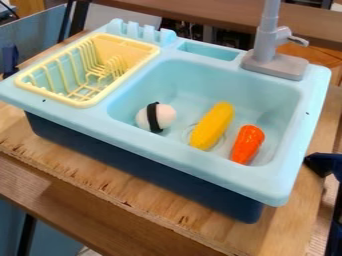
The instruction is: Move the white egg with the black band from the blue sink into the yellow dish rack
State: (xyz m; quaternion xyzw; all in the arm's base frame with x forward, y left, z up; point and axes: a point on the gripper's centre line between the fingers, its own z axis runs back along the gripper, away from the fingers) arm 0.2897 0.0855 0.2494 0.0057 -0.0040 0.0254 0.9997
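A light blue toy sink (190,154) stands on a wooden board, and three things lie in its basin. At the basin's left is a white, rounded piece with a black band (141,119). A yellow corn-like piece (212,126) lies slanted near the middle, over the drain. To its right, apart from it, lies an orange carrot-like piece (248,144), its narrower end toward the front wall.
A yellow dish rack (87,104) sits on the sink's left side. The grey faucet (274,62) rises at the back right. Dark blue and black parts (325,163) stand at the right edge, beside the wooden board (143,202).
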